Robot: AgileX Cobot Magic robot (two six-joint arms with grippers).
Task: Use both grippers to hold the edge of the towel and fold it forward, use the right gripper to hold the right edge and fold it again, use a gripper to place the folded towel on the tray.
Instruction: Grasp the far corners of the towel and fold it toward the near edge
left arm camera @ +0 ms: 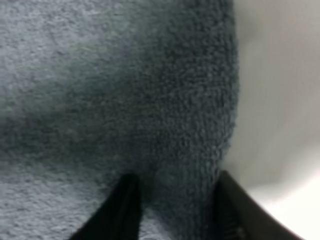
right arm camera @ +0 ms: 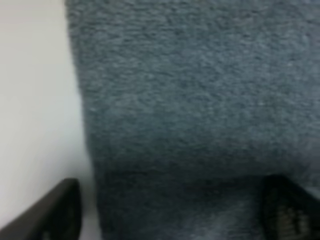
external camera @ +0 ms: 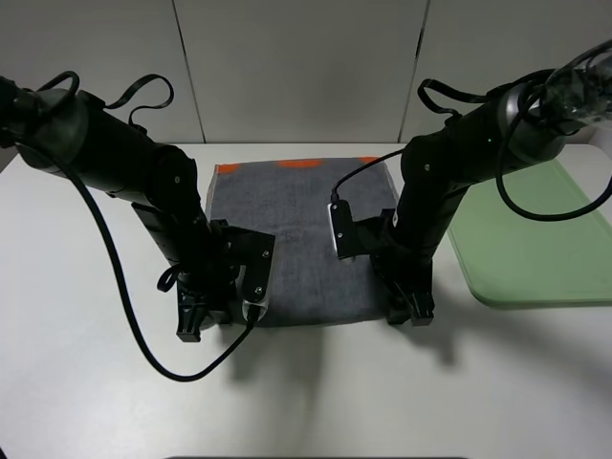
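Note:
The dark grey towel [external camera: 296, 229] lies spread flat on the white table, its orange band [external camera: 304, 163] at the far edge. My left gripper [external camera: 206, 320] is down at the towel's near left corner. In the left wrist view [left arm camera: 175, 210] its two black fingers are still partly open, with the towel's edge between them not yet pinched. My right gripper [external camera: 406, 308] is down at the near right corner. In the right wrist view [right arm camera: 170, 215] its fingers are wide apart, straddling the towel's side edge [right arm camera: 200, 100]. The light-green tray [external camera: 535, 249] lies to the right of the towel.
The white table [external camera: 96, 382] runs to a pale wall behind. Black cables loop off both arms, one trailing over the table in front of the left gripper [external camera: 182, 373]. The tray sits close beside the right arm.

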